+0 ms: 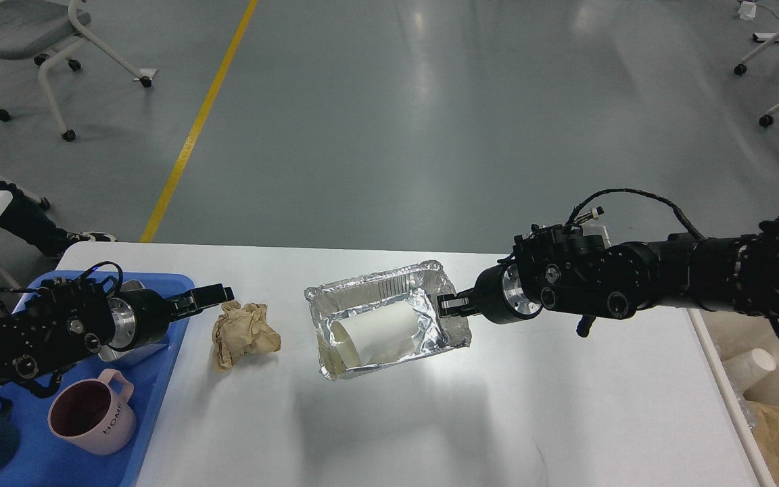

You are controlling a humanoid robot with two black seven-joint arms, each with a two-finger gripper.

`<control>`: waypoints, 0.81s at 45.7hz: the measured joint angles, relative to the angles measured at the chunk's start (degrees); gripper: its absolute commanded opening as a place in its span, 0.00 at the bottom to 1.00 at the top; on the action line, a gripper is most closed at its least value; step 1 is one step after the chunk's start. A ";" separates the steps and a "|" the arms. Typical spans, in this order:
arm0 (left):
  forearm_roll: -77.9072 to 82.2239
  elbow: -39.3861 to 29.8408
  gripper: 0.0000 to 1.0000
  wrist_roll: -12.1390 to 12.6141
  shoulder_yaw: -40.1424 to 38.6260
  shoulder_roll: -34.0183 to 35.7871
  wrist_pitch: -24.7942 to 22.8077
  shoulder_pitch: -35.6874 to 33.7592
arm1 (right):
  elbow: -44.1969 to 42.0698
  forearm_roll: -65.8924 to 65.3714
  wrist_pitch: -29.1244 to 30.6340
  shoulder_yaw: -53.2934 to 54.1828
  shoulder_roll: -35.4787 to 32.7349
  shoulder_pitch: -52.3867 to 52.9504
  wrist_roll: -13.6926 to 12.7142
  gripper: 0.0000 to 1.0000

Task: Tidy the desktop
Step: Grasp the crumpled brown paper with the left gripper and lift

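right gripper [449,304] pinches the foil tray [389,318] rim; thin foil may tear or spill the paper cup [379,331]. left gripper [217,297], spread uncertain, nears the crumpled paper [244,331].

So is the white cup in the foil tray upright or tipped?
Tipped: the white cup lies on its side inside the foil tray, mouth toward the near-left.

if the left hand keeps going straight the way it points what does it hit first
Most likely the crumpled brown paper: the left hand points right and steeply down toward the desktop, its tips just short of the paper's top. It may pass above; height is unclear.
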 measured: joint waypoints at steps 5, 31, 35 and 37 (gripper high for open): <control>-0.01 1.98 0.96 -0.01 0.28 -1.75 -0.30 0.86 | -0.05 0.00 -0.06 0.06 0.01 -0.16 0.00 0.00; 0.07 10.52 0.76 0.42 2.31 -9.67 -3.26 2.97 | -0.06 0.08 -0.14 0.06 -0.06 -0.27 0.00 0.00; 0.08 11.35 0.69 0.22 3.38 -10.47 -3.17 3.07 | -0.06 0.09 -0.18 0.06 -0.05 -0.26 0.00 0.00; 0.08 11.55 0.62 0.03 3.61 -10.60 -3.04 3.09 | -0.06 0.09 -0.18 0.06 -0.05 -0.26 0.00 0.00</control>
